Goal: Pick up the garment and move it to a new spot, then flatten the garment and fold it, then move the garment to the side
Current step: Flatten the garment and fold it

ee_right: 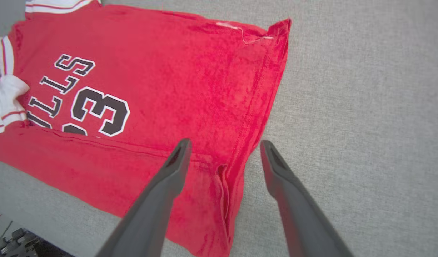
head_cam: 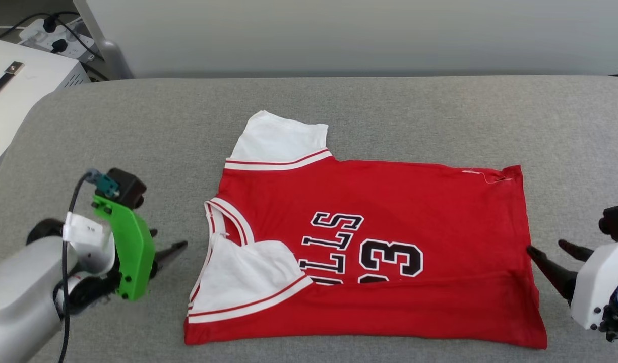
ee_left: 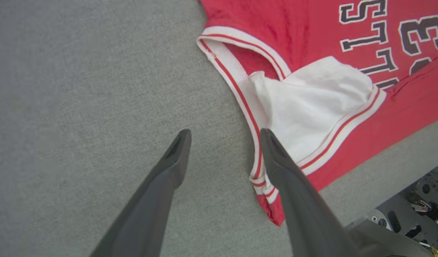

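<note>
Red garment (head_cam: pixel 389 201): laid flat.
Head view: power strip (head_cam: pixel 47 33) shown.
Left gripper (ee_left: pixel 225 132): fingers (ee_left: pixel 162 185) spread, empty, by collar (ee_left: pixel 240 96).
Right gripper (ee_right: pixel 225 141): fingers (ee_right: pixel 158 192) spread, empty, at hem (ee_right: pixel 254 107).

1. Head view: high up, behind the left tool (head_cam: pixel 169 239) and right tool (head_cam: pixel 546 246), looking down over the whole shirt (head_cam: pixel 389 201).
2. Left wrist view: close above the left tool, collar end just ahead.
3. Right wrist view: close above the right tool, hem end just ahead; all three views share the lettering (head_cam: pixel 334 237).

White box (head_cam: pixel 16 85), power strip (head_cam: pixel 52 35) beside grey fabric surface (head_cam: pixel 389 101).
</note>
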### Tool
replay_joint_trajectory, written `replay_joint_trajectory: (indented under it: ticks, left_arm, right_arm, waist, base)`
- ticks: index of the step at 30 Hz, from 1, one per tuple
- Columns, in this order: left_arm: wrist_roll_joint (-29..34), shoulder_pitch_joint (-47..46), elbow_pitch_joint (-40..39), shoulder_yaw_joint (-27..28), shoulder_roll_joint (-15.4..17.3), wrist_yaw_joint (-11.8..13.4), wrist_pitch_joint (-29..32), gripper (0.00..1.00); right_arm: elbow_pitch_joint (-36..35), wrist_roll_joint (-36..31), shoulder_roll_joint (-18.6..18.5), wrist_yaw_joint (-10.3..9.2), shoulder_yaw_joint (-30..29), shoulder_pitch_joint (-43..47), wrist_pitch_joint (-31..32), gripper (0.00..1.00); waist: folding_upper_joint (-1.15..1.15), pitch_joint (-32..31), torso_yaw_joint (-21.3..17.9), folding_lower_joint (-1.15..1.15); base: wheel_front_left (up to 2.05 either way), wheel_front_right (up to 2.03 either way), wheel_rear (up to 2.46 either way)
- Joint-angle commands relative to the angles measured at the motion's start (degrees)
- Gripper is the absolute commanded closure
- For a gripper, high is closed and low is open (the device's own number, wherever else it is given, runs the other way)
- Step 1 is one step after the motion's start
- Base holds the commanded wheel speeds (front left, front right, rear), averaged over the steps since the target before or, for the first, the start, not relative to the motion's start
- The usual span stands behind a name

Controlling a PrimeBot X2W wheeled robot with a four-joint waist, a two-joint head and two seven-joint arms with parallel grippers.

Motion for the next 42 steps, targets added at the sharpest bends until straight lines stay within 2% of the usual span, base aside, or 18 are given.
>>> replay_joint_trajectory:
  ticks: [1,8,14,18,26,34,42]
  left_arm:
    - [1.49,-2.43,-0.36,0.81,0.53,0.58,-0.88,0.00]
    - [7.90,-12.59,1.58,4.89,-0.86,2.06,-6.04,0.00]
    - [11.83,-23.58,7.21,7.00,-4.64,1.66,-6.16,0.00]
    - [11.52,-30.41,11.73,7.51,-7.62,0.50,-2.45,0.00]
    - [6.04,-39.72,19.46,5.59,-11.89,-1.07,13.97,0.00]
    - [5.53,-41.96,24.73,1.41,-12.73,-1.27,23.62,0.00]
    - [4.55,-39.75,25.65,-2.48,-12.29,-1.30,27.14,0.00]
  right_arm:
    - [-1.31,-1.20,0.95,-0.05,-0.82,0.01,-1.80,0.00]
    - [-6.06,-8.29,6.97,-0.05,-5.84,-1.95,-10.97,0.00]
    - [-9.58,-12.77,11.00,-0.05,-6.67,-4.09,-14.02,0.00]
    - [-11.24,-14.40,12.30,-0.05,-6.02,-5.96,-14.87,0.00]
    - [-13.95,-15.77,13.40,-0.05,-4.60,-9.49,-15.49,0.00]
    - [-14.34,-15.95,13.58,-0.05,-3.91,-11.73,-15.34,0.00]
    - [-12.85,-15.40,13.79,-0.05,-3.48,-12.37,-15.97,0.00]
  waist:
    - [0.00,0.49,-0.59,0.00]
    - [0.00,5.61,-2.87,0.00]
    - [0.00,12.93,-5.83,0.00]
    - [0.00,17.21,-7.88,0.00]
    - [0.00,24.05,-11.53,0.00]
    - [0.00,27.42,-13.42,0.00]
    - [0.00,28.16,-13.51,0.00]
  base:
    - [0.00,0.00,0.00]
    - [0.00,0.00,0.00]
    - [0.00,0.00,0.00]
    - [0.00,0.00,0.00]
    - [0.00,0.00,0.00]
    - [0.00,0.00,0.00]
    - [0.00,0.00,0.00]
